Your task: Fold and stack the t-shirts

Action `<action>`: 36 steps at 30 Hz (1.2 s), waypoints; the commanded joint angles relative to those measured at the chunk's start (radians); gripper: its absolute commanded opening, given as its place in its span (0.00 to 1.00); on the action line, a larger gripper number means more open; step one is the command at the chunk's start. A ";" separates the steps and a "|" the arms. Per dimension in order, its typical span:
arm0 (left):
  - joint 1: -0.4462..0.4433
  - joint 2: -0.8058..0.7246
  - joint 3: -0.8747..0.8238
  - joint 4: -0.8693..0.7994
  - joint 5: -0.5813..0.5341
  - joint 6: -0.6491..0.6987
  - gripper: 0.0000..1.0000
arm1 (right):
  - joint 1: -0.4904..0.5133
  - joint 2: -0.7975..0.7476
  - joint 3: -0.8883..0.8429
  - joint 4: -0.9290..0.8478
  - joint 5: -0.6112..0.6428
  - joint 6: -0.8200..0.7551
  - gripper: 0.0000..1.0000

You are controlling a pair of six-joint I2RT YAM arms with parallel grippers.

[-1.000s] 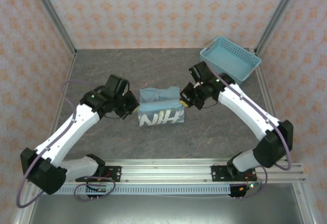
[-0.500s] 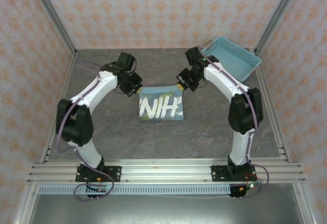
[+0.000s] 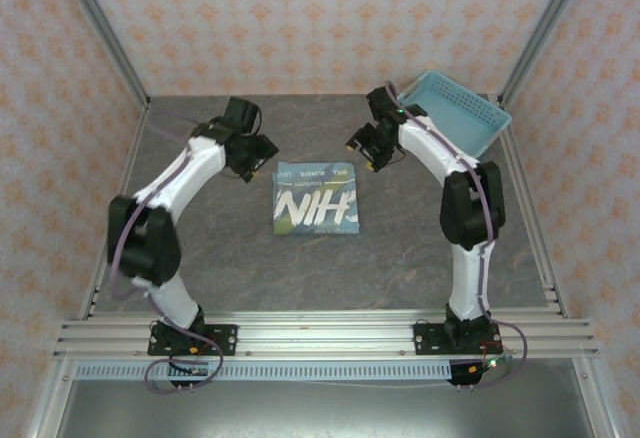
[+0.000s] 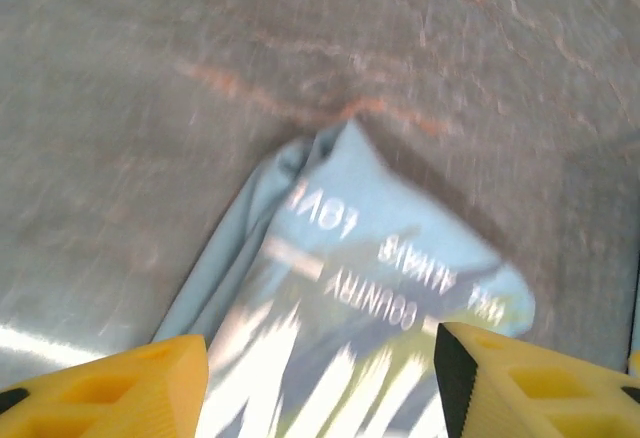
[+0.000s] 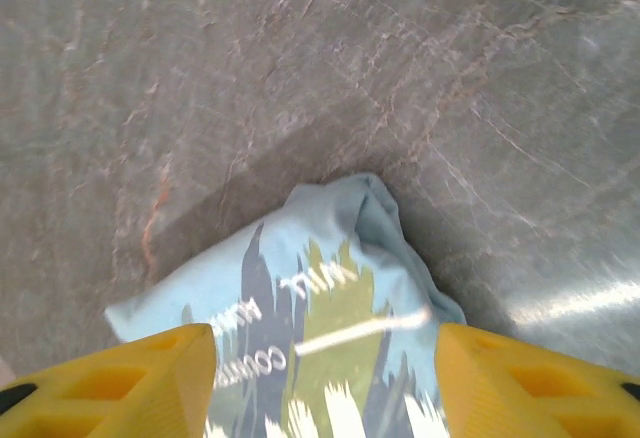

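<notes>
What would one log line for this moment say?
t-shirt: folded, print up, on table | left gripper: open, empty | right gripper: open, empty

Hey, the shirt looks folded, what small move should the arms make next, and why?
Probably lift both grippers clear. The left gripper and right gripper stand open near the far corners of the t-shirt, which lies folded flat, letters up, held by neither.

One light blue t-shirt lay on the single tabletop. There was one basket. Two arms were there, the left arm and the right arm, with one pincer apiece: the left pincer and the right pincer. Each pincer carried two yellow fingers, four altogether.
</notes>
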 commanded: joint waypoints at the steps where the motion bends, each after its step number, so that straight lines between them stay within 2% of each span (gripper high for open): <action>1: -0.096 -0.162 -0.219 0.076 -0.044 -0.200 0.60 | 0.007 -0.128 -0.134 0.025 0.047 -0.043 0.55; 5: -0.275 -0.286 -0.420 0.231 -0.071 -0.465 0.61 | 0.022 -0.279 -0.335 0.091 0.035 -0.029 0.56; 10: -0.461 -0.357 -0.601 0.468 -0.280 -0.767 0.69 | 0.054 -0.503 -0.654 0.364 -0.066 0.073 0.63; 13: -0.482 -0.295 -0.655 0.601 -0.310 -0.853 0.71 | 0.057 -0.583 -0.803 0.486 -0.112 0.151 0.63; 18: -0.499 -0.180 -0.697 0.779 -0.327 -0.937 0.71 | 0.057 -0.648 -0.871 0.473 -0.124 0.151 0.63; 23: -0.534 -0.096 -0.637 0.777 -0.298 -0.957 0.70 | 0.052 -0.659 -0.858 0.420 -0.121 0.112 0.63; 28: -0.554 -0.026 -0.617 0.814 -0.325 -0.983 0.69 | 0.043 -0.663 -0.851 0.420 -0.131 0.112 0.63; 32: -0.550 0.033 -0.611 0.825 -0.346 -0.994 0.63 | 0.043 -0.680 -0.855 0.421 -0.136 0.122 0.62; 36: -0.535 0.101 -0.620 0.905 -0.381 -1.012 0.48 | 0.043 -0.703 -0.870 0.416 -0.134 0.133 0.61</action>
